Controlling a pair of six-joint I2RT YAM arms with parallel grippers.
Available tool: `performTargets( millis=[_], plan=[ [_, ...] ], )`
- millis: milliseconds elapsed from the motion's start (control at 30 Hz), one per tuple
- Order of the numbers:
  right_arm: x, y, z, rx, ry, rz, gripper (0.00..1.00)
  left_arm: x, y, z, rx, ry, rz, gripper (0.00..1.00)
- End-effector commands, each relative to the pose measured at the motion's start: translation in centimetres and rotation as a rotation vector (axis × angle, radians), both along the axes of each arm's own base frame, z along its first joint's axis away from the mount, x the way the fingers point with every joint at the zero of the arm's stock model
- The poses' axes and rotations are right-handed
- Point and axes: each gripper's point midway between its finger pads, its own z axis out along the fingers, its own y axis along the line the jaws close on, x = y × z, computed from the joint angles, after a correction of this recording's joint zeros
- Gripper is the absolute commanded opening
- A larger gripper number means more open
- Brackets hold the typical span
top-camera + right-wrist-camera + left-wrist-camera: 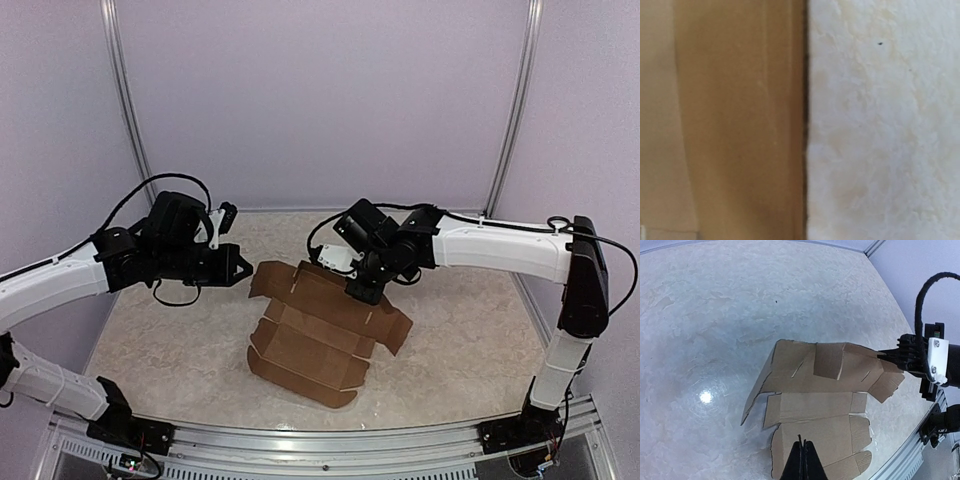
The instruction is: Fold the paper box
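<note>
The plain brown die-cut cardboard paper box [315, 335] is lying midway on the pale marbled counter [160, 350], mostly flat with a few flaps lifting, so nearly all the folding is remaining. The right pincer [358, 290], clenched, is touching its far edge. The left pincer [243, 268], clenched and empty, is hovering just left, with open room surrounding every edge.

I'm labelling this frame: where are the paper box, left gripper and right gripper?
paper box [315, 335], top view, middle panel of the sheet.
left gripper [802, 444], left wrist view, tips of its shut fingers.
right gripper [356, 291], top view, fingertips at the raised flap.
</note>
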Motion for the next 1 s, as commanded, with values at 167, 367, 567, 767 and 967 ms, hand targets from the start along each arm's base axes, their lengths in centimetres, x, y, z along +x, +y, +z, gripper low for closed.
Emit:
performTargets(
  millis=[167,367,567,767,967],
  plan=[
    [0.8,0.1,1.4,-0.039,-0.125,-0.001,0.00,-2.1,3.7,-3.0,-0.053,0.073,0.054,0.00],
    [0.8,0.7,2.5,-0.005,-0.107,-0.012,0.00,-3.5,1.4,-5.6,-0.114,0.127,0.022,0.00],
    [0.0,0.6,3.4,0.042,-0.080,-0.023,0.00,-3.4,1.2,-6.4,-0.112,0.119,0.047,0.00],
    [-0.7,-0.3,5.5,0.104,-0.074,-0.037,0.00,-2.7,2.6,-4.6,-0.075,0.037,0.090,0.00],
    [-2.0,-1.1,7.2,0.222,-0.039,-0.019,0.00,-2.4,4.1,-0.3,-0.082,-0.097,0.111,0.00]
  ],
)
